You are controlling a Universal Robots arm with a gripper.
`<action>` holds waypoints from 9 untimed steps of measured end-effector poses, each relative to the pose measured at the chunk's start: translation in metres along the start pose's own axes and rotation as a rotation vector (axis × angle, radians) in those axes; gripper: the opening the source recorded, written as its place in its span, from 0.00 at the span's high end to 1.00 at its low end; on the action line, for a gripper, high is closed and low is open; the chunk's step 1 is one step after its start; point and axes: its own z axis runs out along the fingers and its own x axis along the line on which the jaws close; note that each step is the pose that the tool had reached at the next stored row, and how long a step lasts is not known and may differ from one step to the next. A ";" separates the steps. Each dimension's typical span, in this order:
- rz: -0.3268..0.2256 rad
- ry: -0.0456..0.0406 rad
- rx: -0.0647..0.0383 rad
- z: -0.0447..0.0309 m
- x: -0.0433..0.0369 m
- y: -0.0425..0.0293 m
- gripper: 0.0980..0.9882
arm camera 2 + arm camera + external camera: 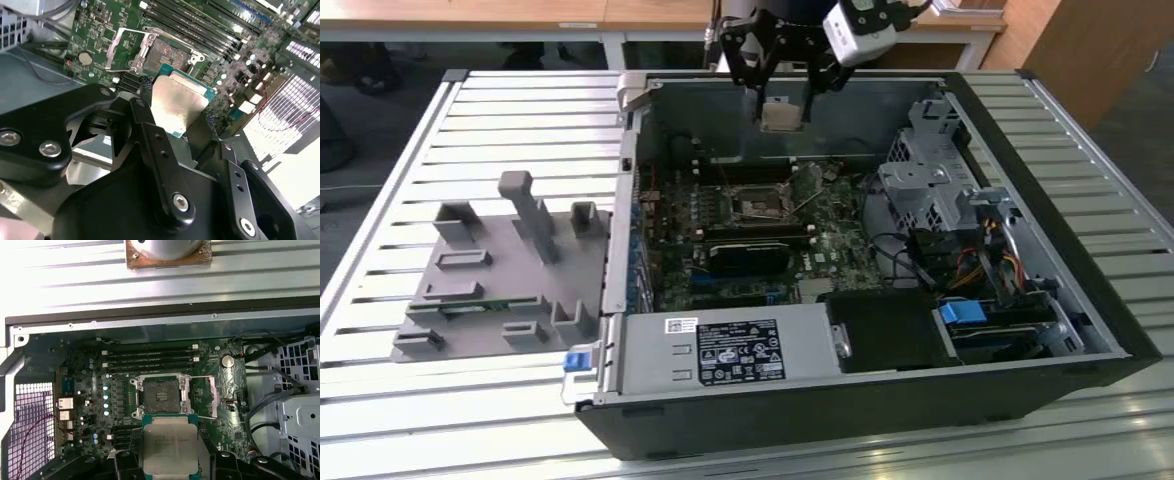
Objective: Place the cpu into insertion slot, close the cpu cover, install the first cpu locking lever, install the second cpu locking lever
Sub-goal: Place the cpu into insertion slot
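Observation:
My gripper (pixel 782 108) hangs over the far side of the open computer case, shut on the cpu (pixel 781 116), a small pale silver square. In both wrist views the cpu (pixel 176 102) (pixel 169 442) sits between the black fingers (pixel 150 135), above the green motherboard (pixel 85 405). The insertion slot (pixel 757 205) (pixel 167 52) (pixel 160 395) lies bare on the board, a short way off from the chip. The cpu cover (pixel 214 397), a thin silvery frame, stands swung open beside the slot.
The black case (pixel 1067 300) lies on a slatted metal table (pixel 400 150). Inside it are a black finned block (pixel 750 250), a power supply (pixel 720 355), a metal drive cage (pixel 927 190) and cables (pixel 974 265). A grey fixture (pixel 507 270) sits at the exterior view's left.

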 end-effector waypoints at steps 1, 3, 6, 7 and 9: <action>0.018 -0.0016 0.000 0.0000 0.0000 0.0000 0.52; 0.055 -0.0049 -0.001 0.0002 0.0000 0.0000 0.52; 0.124 -0.0112 -0.002 0.0004 0.0000 0.0000 0.52; 0.142 -0.0127 -0.003 0.0004 0.0000 -0.0001 0.52; 0.178 -0.0160 -0.003 0.0006 0.0000 -0.0001 0.52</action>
